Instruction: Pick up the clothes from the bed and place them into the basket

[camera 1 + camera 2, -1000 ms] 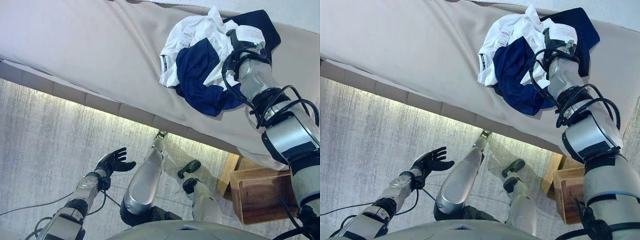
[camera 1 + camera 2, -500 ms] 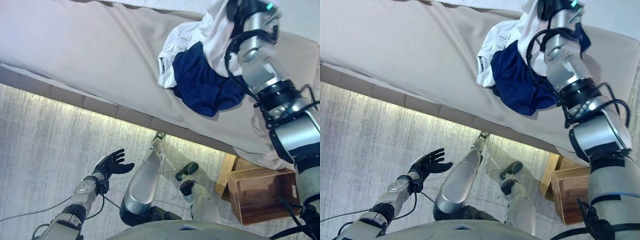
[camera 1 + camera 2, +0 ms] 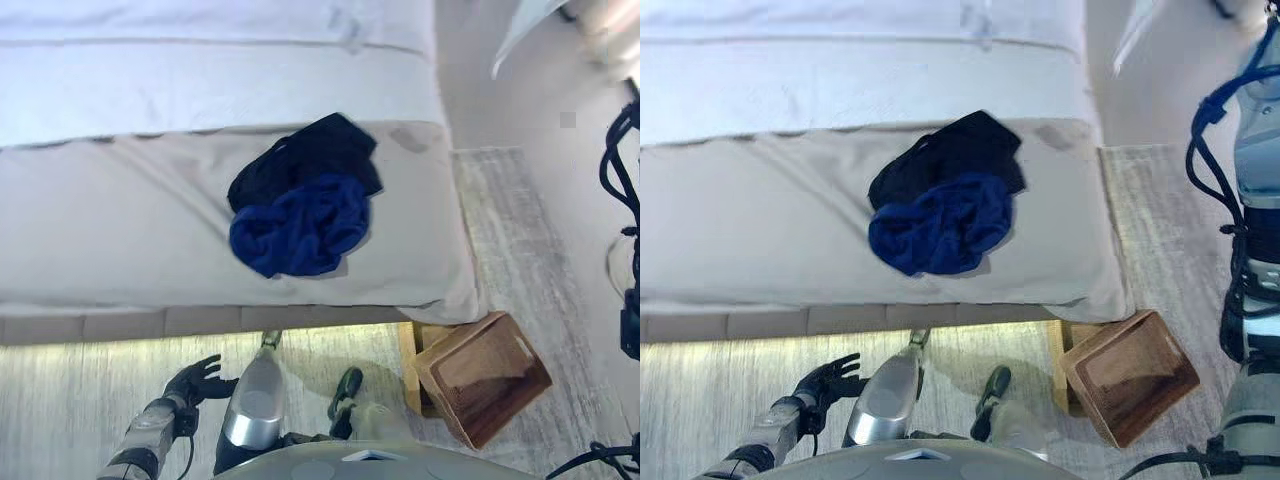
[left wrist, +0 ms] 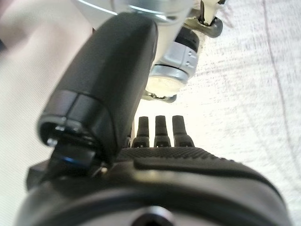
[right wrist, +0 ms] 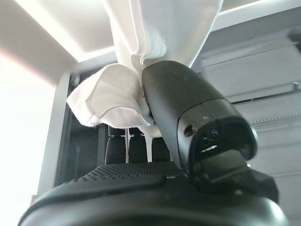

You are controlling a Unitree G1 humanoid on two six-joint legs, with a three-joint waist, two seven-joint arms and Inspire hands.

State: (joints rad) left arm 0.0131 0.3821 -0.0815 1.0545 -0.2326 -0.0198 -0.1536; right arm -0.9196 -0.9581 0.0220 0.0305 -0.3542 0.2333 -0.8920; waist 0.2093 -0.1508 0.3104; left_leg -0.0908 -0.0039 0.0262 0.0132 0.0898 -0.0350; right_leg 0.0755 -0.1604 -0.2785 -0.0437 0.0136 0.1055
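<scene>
**White garment lifted clear of the bed, two dark pieces left behind**

White garment [image 5: 141, 61] pinched between thumb and fingers of the right hand [image 5: 188, 122], hanging as bunched cloth from the grip; seen from the head cameras only as a white corner [image 3: 525, 30] high beyond the bed's far right corner. Blue garment [image 3: 298, 225] crumpled on the beige bed [image 3: 120, 230], toward the right end and close to the near edge, with a black garment [image 3: 310, 155] touching it on the far side. Wooden basket [image 3: 485, 375] on the floor, just off the bed's near right corner, tilted. Left hand [image 3: 195, 380] low over the floor below the near edge, fingers spread and straight, holding nothing.
</scene>
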